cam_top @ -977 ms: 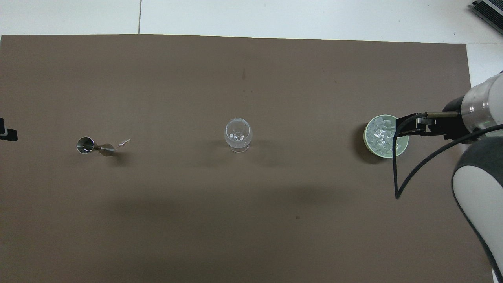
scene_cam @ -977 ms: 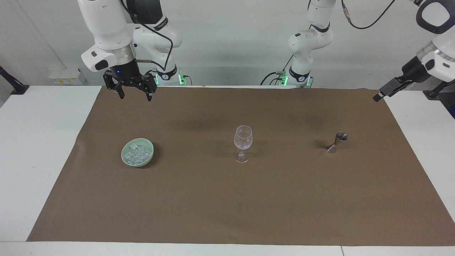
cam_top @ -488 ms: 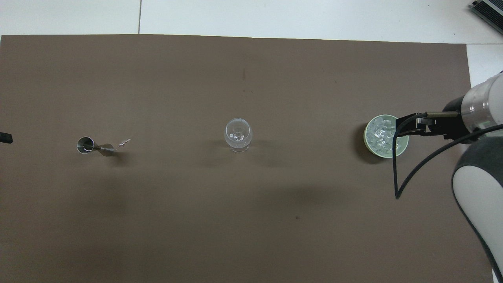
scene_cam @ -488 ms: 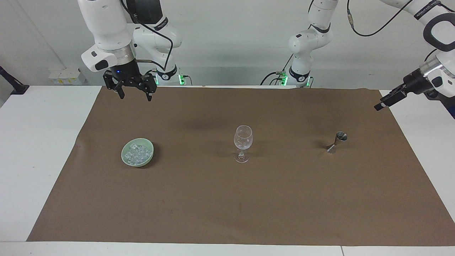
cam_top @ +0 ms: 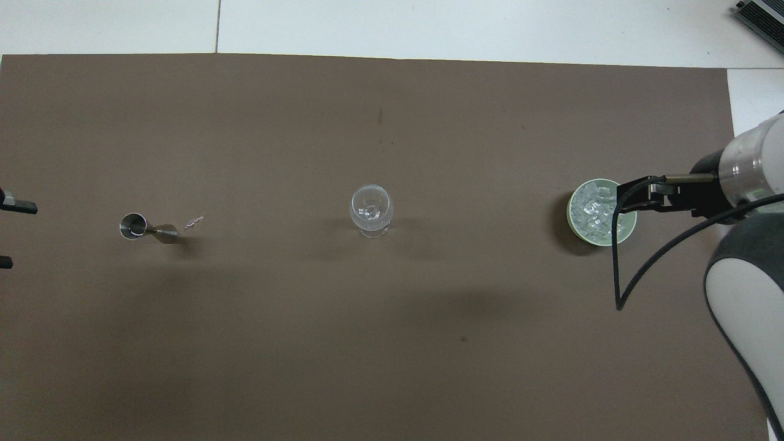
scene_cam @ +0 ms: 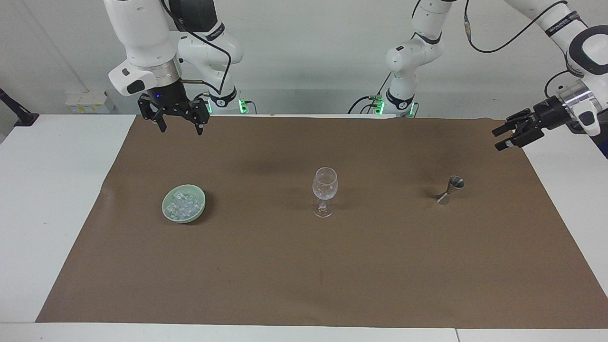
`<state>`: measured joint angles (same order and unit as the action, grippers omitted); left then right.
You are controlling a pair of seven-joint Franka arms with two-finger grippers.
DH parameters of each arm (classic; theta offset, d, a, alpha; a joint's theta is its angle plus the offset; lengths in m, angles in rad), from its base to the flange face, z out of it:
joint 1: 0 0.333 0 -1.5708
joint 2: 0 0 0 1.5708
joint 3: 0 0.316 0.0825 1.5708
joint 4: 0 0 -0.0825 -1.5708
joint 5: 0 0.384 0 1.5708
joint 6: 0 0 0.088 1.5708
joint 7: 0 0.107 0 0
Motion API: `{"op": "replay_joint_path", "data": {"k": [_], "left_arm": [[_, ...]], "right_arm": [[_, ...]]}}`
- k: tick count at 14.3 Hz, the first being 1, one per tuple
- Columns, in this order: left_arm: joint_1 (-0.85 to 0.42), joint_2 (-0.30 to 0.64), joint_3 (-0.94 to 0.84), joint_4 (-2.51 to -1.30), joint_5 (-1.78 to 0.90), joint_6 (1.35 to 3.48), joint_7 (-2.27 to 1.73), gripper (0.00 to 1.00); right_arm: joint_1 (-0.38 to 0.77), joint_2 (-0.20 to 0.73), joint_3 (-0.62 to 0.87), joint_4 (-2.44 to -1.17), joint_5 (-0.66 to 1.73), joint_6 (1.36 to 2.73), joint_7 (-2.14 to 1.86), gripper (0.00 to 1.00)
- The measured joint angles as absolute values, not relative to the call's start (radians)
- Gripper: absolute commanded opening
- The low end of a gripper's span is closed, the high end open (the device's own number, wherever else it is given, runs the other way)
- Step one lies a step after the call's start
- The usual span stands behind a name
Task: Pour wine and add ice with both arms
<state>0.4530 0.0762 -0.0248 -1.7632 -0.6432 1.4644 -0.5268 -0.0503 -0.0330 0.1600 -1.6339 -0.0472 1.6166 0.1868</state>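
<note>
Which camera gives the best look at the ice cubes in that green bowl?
The overhead view: it looks straight into the bowl, showing the ice, though a cable crosses one edge. The facing view shows the ice unobstructed but slantwise.

Overhead, the left tool [cam_top: 7,234] is cut off at the frame's edge.

On the one brown mat [scene_cam: 304,266] stood one stemmed glass [scene_cam: 325,191], and the other things lay around that glass. One pale green bowl [scene_cam: 167,213] sat toward the right arm's end from the glass, holding many small clear cubes of ice [scene_cam: 184,205], too many to count. One metal jigger [scene_cam: 449,190] stood toward the left arm's end from the glass. Two white robot arms were present, one right gripper [scene_cam: 180,127] and one left gripper [scene_cam: 502,137].
</note>
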Motion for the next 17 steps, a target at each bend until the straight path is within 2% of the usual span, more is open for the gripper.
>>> {"op": "replay_joint_path", "data": {"k": [8, 17], "left_arm": [[0.555, 0.302, -0.025, -1.742, -0.812, 1.393, -0.551, 1.00], [0.583, 0.369, -0.026, -1.738, -0.858, 1.365, -0.553, 1.00]], "right_arm": [[-0.050, -0.033, 0.160, -1.634, -0.047, 1.617, 0.187, 1.00], [-0.050, -0.033, 0.160, -1.634, -0.047, 1.617, 0.187, 1.00]]}}
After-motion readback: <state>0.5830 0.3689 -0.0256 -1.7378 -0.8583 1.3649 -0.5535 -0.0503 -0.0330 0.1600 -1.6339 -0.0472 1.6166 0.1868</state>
